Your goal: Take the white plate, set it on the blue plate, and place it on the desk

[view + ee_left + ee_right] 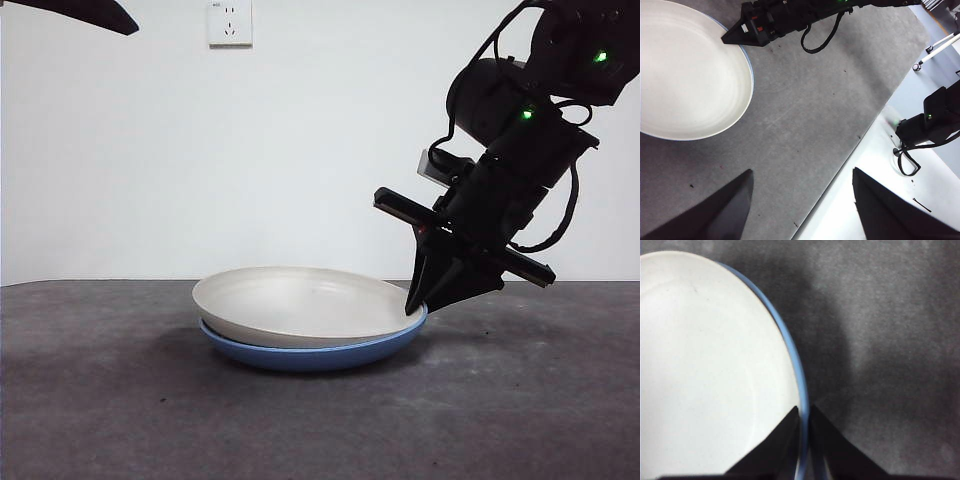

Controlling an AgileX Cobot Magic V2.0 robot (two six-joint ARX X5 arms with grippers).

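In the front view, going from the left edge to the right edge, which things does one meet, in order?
Waiting left gripper at the top corner → wall socket → white plate stacked on the blue plate → right gripper, jaws nearly closed on the plates' rims.

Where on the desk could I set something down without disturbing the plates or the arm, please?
The desk is bare in front of the stacked white plate and blue plate, and to their side away from the right gripper. It is crowded where that gripper pinches the rims.
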